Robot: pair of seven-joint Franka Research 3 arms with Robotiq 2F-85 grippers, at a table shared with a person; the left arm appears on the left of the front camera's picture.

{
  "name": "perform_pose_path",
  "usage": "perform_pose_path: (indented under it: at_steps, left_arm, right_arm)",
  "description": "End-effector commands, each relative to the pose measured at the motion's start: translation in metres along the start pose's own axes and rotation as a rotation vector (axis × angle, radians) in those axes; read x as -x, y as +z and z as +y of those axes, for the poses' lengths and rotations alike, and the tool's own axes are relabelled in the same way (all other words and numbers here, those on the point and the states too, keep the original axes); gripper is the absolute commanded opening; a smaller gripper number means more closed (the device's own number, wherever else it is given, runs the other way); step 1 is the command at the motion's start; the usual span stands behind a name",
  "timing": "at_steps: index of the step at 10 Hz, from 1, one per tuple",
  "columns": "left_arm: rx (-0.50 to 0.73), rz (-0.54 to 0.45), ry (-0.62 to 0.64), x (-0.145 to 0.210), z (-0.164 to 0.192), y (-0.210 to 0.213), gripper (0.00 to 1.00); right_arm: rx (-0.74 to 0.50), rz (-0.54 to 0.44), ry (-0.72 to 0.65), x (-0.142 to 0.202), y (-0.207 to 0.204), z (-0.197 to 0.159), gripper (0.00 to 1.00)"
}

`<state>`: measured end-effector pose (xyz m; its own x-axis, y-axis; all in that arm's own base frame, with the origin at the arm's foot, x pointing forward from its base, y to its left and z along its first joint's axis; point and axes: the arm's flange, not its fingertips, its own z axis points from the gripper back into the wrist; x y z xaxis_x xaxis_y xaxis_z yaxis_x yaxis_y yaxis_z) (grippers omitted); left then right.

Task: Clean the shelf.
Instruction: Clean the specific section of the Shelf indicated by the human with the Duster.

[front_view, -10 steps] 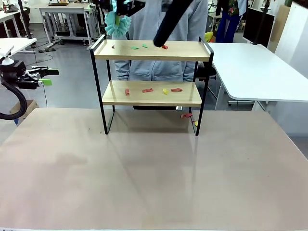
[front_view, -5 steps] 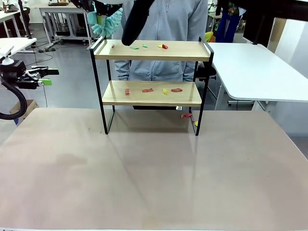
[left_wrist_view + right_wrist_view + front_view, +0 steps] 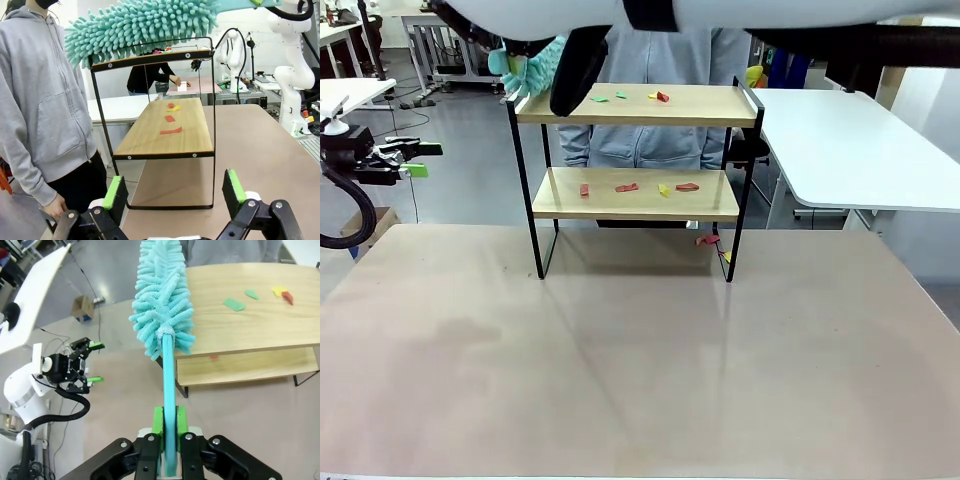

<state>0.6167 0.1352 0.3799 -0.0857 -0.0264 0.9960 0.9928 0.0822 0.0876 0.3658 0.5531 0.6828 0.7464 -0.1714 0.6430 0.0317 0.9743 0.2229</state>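
Shelf (image 3: 705, 105) with eight scraps (image 3: 626, 187), one duster (image 3: 162, 315)

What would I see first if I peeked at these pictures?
A fluffy teal duster, gripped by the right tool, hangs over the left end of the shelf, above its top board. Little red, green and yellow scraps lie scattered on both wooden boards. Off to the left, the left tool hangs open with nothing in it.
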Motion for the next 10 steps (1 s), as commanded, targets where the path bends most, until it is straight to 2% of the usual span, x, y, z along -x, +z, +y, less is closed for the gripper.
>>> perform_pose_path:
  at_steps: [1,7,10]
  left_arm:
    - [0.003,0.002,-0.011,-0.002,-0.002,0.0,1.0]
    - [0.003,0.002,-0.011,-0.002,-0.002,0.0,1.0]
    - [0.003,0.002,-0.011,-0.002,-0.002,0.0,1.0]
  right_arm:
    - [0.022,0.015,-0.021,0.0,0.003,0.002,0.13]
    - [0.011,0.095,-0.001,0.003,-0.006,-0.044,0.13]
    - [0.003,0.132,-0.027,-0.011,-0.013,-0.101,0.13]
